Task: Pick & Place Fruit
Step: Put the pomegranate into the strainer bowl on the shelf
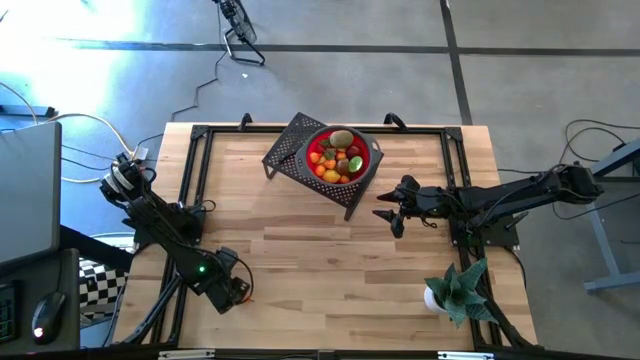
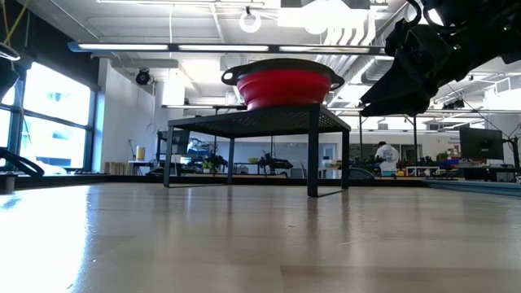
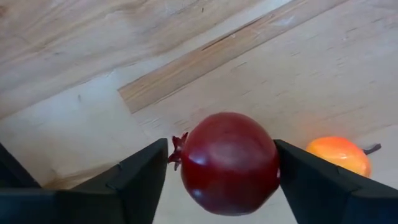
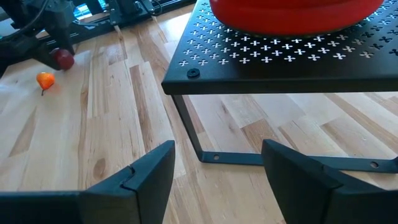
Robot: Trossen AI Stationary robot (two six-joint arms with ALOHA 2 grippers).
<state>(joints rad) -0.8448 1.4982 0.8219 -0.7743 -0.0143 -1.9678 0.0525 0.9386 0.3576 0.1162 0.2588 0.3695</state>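
- Left gripper [image 3: 217, 186] far from red bowl [image 1: 340, 153], fingers flanking dark red pomegranate [image 3: 229, 163], touching or not unclear.
- Orange fruit [image 3: 339, 155] just beside.
- Right gripper [image 4: 217, 180] open near bowl's stand [image 4: 249, 68].
- Risk: round pomegranate squirts out.

Bowl [image 1: 365, 146] of fruit [image 1: 338, 157] sits on a stand [image 1: 290, 146] — plant [image 1: 458, 290] at the table's [image 1: 320, 250] near-right corner.

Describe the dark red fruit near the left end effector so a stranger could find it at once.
Start at the wooden table and follow the left arm to its near left corner, far from the red bowl on the black perforated stand. Between the fingers of the left end effector sits the dark red fruit, round with a small pointed crown. Its only neighbour, the orange fruit, is smaller and lies outside the fingers.
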